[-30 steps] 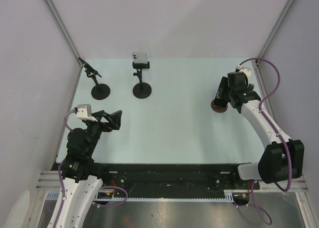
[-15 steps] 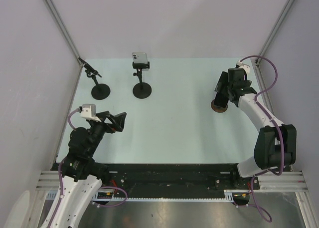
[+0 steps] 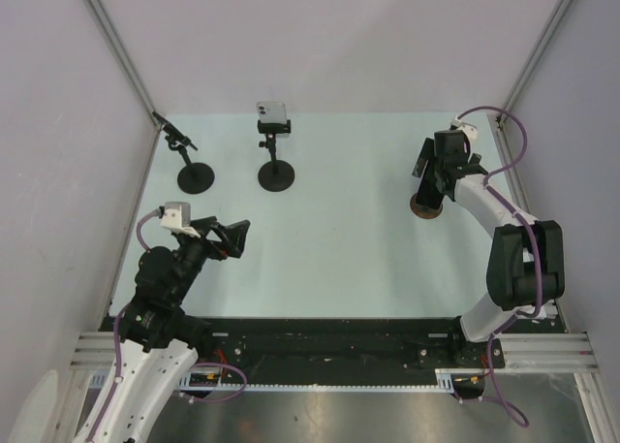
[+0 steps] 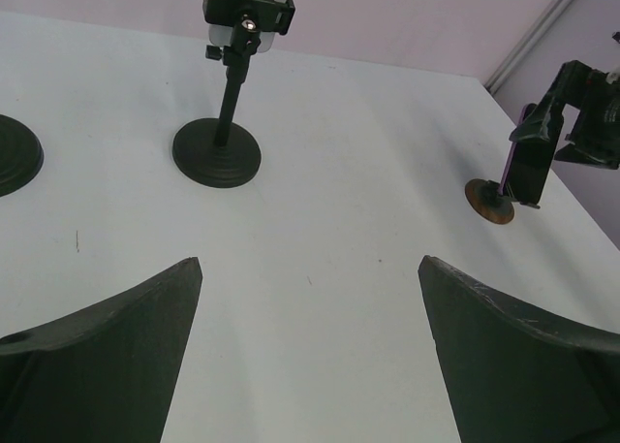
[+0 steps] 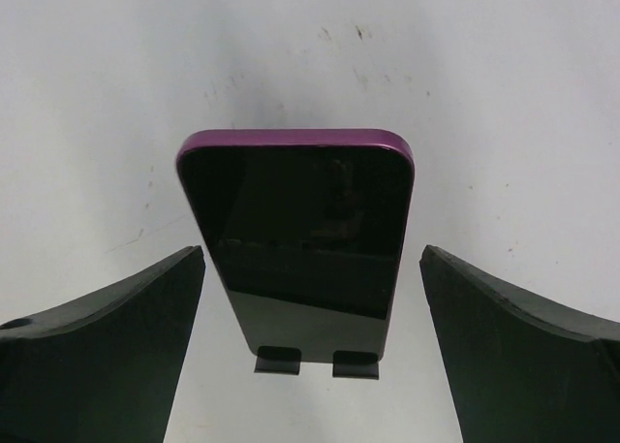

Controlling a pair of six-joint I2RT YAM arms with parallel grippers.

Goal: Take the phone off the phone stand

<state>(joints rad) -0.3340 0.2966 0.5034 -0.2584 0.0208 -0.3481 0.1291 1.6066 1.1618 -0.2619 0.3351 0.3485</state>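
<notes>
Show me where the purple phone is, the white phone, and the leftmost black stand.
Purple-edged phone with dark screen (image 5: 300, 230): right wrist view, screen middle.
White phone in black clamp (image 3: 271, 110): top view, its upper face.
Leftmost black round-based stand (image 3: 195, 178): top view, its base disc.

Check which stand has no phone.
The far-left black stand: its clamp is bare. The middle stand carries a white phone, the brown-based one a purple phone.

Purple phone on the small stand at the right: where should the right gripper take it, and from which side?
Pinch the purple phone across its two long edges, upper half, coming down over its free top end. Its bottom edge sits in the stand's two hooks, so it should lift out upward; the open right gripper flanks it.
</notes>
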